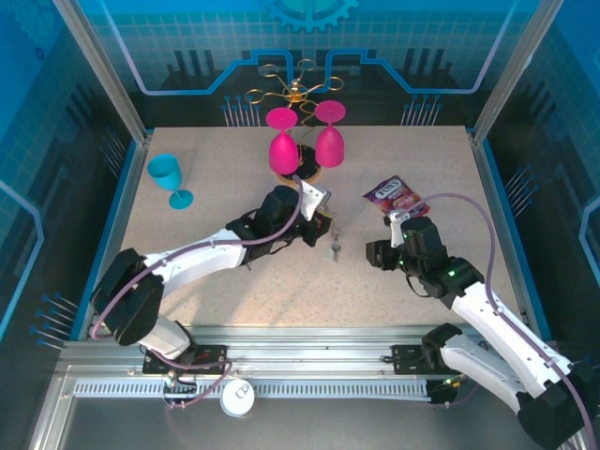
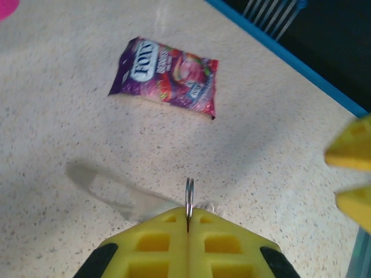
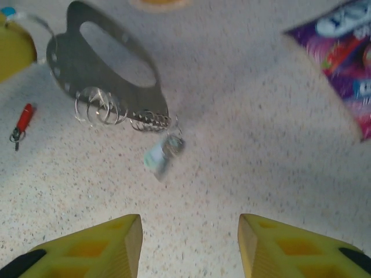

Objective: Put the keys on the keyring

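My left gripper (image 2: 188, 215) is shut on a thin silvery ring (image 2: 189, 196) that stands on edge between its yellow fingers. That ring belongs to the keyring (image 3: 104, 69), a dark grey oval loop with a string of silvery rings (image 3: 123, 114). A key with a pale green tag (image 3: 162, 155) dangles blurred from the end of the string. It also shows as a small speck, the green-tagged key (image 1: 335, 249), between the two grippers. A red-headed key (image 3: 23, 120) lies on the table to the left. My right gripper (image 3: 188, 231) stands open and empty, a little short of the green-tagged key. From above, the left gripper (image 1: 317, 223) and the right gripper (image 1: 373, 253) face each other mid-table.
A purple snack packet (image 1: 396, 197) lies just behind the right gripper. Two pink glasses (image 1: 281, 150) hang upside down on a gold wire rack (image 1: 292, 89) at the back. A teal glass (image 1: 169, 178) stands at the back left.
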You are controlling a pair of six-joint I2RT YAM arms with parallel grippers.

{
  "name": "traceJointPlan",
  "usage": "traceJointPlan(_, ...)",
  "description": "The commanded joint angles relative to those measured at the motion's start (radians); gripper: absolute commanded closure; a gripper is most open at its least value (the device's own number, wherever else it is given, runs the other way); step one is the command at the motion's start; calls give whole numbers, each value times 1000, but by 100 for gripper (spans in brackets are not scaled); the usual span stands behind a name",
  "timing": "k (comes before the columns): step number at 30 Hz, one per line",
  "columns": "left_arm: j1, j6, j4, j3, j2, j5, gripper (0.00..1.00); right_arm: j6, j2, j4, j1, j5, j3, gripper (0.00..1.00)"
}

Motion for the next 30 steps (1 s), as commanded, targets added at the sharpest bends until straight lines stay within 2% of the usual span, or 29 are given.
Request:
traceJointPlan(1,-4,231,136,-83,-81,144,100,-135,-39,149,-15,-47,9,52)
traceJointPlan(6,-4,389,304,-214,-179,248,100,-294,-112,368,-12,-232,-71,53)
traceJointPlan(12,-1,506,313,-250,-222,391,100,-454,-213,594,4,-379,-199,62)
traceJointPlan(19,5,637,326,-277,-258,471,100,-630,-246,526,45,-471,-209,65)
traceJointPlan(24,10,750,309,-277,-272,506,100,-842,-218,517,83,-565,-212,75)
traceJointPlan(30,13,850,273,-272,-270,529,100,-889,-131,502,87,-568,-171,75)
